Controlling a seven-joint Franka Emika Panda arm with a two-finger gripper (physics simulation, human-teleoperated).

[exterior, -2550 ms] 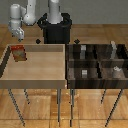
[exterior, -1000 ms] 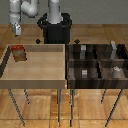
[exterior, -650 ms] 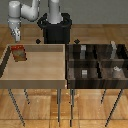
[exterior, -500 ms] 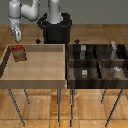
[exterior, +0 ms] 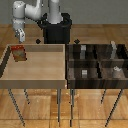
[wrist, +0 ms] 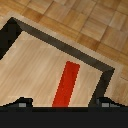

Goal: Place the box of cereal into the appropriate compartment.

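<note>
cereal box [exterior: 19, 53]: red-orange, yellowish front | tray [exterior: 35, 80]: light wood

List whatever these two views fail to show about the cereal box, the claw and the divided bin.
- Box of cereal: its front print is too small and blurred in the exterior view; the wrist view shows only its red top.
- Claw: too small in the exterior view to tell open or shut; the wrist view shows only its fingertips, spread wide open.
- Divided bin: grey blocks blurred, shapes unclear.

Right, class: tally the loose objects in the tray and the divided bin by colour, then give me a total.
Red box of cereal: 1
Grey blocks: 4, one in each cell of the divided bin
Total: 5
</note>
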